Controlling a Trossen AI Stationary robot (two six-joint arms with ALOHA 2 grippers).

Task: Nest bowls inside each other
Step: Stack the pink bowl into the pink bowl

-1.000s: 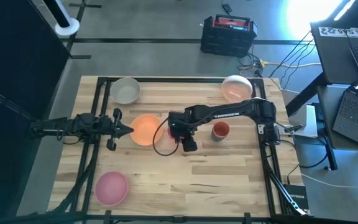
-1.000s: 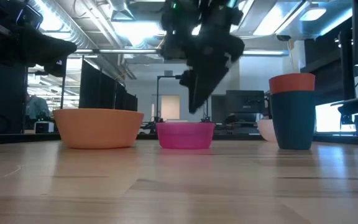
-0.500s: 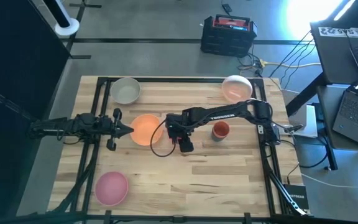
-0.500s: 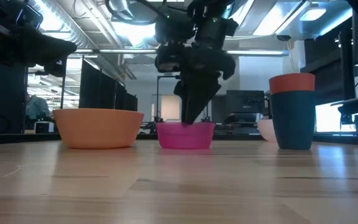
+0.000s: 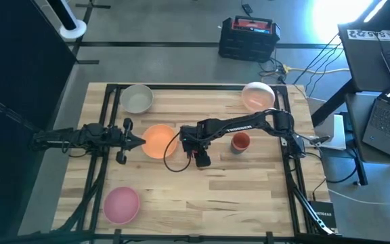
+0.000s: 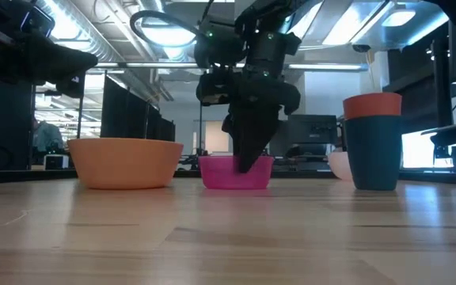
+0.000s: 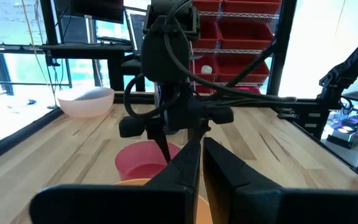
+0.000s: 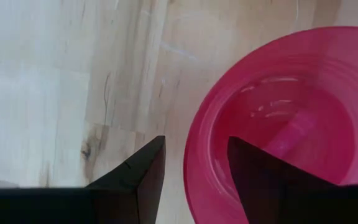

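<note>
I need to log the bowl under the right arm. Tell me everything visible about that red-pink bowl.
The red-pink bowl is round, glossy, translucent-looking plastic, upright and empty on the wooden table near its middle, close beside the orange bowl. The open right gripper straddles its rim, one finger inside, one outside; contact cannot be told.

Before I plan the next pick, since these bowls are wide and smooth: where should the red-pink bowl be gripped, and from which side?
Grip the red-pink bowl by its thin rim, coming from straight above, one finger inside and one outside the wall. It sits upright and open, too wide to span. The right pincer is open and already straddles the rim that way. The left pincer waits shut beside the orange bowl.
</note>
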